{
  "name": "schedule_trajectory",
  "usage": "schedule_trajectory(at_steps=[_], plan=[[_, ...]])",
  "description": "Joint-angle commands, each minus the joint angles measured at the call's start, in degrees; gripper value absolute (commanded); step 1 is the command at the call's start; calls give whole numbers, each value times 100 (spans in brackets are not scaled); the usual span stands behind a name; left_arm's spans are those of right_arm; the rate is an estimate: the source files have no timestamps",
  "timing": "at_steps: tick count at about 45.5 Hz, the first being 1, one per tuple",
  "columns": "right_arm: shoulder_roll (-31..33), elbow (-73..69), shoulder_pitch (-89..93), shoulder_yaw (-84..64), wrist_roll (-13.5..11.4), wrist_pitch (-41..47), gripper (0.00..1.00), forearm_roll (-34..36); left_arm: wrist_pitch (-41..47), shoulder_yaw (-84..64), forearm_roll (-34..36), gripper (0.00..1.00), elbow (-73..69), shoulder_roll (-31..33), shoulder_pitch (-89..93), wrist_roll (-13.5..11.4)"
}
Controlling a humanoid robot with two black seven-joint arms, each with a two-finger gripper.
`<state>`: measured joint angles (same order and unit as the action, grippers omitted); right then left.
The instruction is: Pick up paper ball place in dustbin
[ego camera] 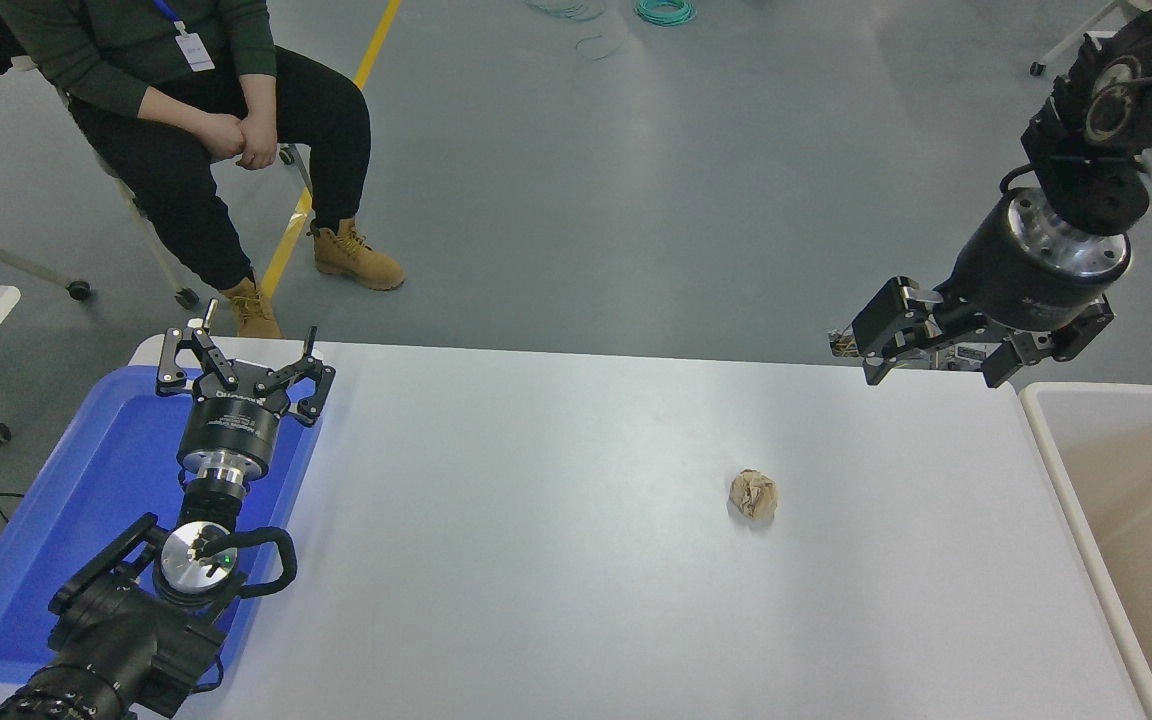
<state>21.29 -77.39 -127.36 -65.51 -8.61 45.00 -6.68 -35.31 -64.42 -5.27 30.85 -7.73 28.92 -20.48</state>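
Note:
The paper ball (754,494), a small crumpled tan-brown wad, lies alone on the white table (556,560), right of centre. The dustbin (1046,420), with a white rounded rim and beige inside, stands at the table's right end, cut off by the picture edge. My right gripper (931,360) is open and empty, held above the table's far right corner, well beyond and to the right of the ball. My left gripper (241,365) is open and parked over the blue tray at the lower left.
A shallow blue tray (86,500) lies at the table's left end under the left arm. A person (196,110) sits on a chair beyond the far left corner. Cables (664,10) lie on the floor far behind.

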Motion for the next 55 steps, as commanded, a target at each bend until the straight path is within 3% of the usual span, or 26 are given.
schedule_trajectory(at_steps=[1, 48, 55], plan=[[-20, 57, 18, 12, 0, 0, 100, 0, -2, 0, 0, 100, 0, 8, 0, 1], [-301, 1005, 509, 152, 44, 0, 100, -26, -2, 0, 0, 100, 0, -1, 0, 1], [-626, 1489, 932, 205, 44, 0, 100, -35, -2, 0, 0, 100, 0, -1, 0, 1]])
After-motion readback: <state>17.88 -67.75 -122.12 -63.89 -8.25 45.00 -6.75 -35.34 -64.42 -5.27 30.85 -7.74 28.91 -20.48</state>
